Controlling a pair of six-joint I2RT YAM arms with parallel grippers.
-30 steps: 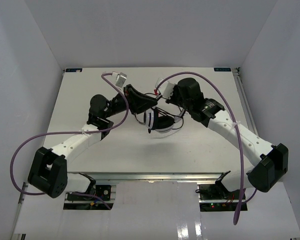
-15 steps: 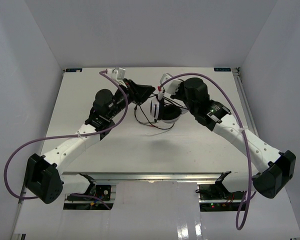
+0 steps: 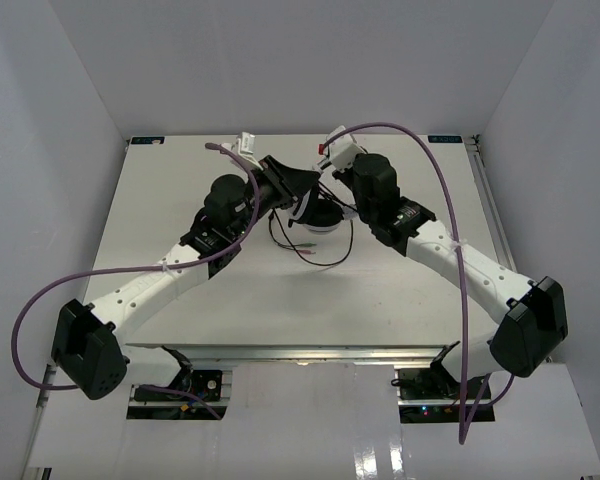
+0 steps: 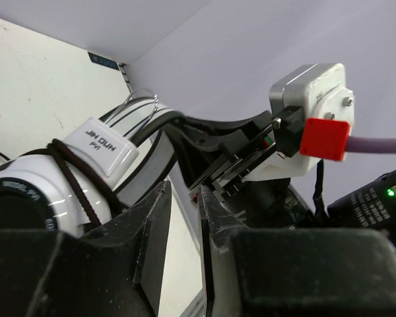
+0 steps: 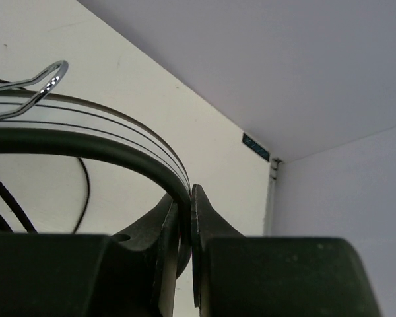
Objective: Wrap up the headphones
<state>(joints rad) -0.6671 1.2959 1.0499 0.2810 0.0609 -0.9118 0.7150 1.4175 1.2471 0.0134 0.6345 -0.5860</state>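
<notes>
The headphones (image 3: 320, 214) hang between both grippers at the back middle of the table, white with a thin headband (image 5: 119, 142). My right gripper (image 5: 188, 193) is shut on the headband, which is pinched between its jaws. In the left wrist view a white cup (image 4: 33, 188) and its slider (image 4: 102, 146) sit left of my left gripper (image 4: 183, 198). Several turns of the black cord (image 4: 69, 175) wrap round the slider. The left jaws stand a narrow gap apart with nothing visible between them. Loose cord (image 3: 325, 260) trails on the table below the cups.
Purple arm cables (image 3: 435, 170) arc over the table. The right arm's wrist camera with its red block (image 4: 325, 139) sits close in front of my left gripper. White walls enclose the table (image 3: 180, 180) on the left, right and back. A metal frame (image 3: 300, 352) runs along the near edge.
My right arm has carried the headphones from the middle of the table toward the back. The loose cord now trails out nearer on the table.
</notes>
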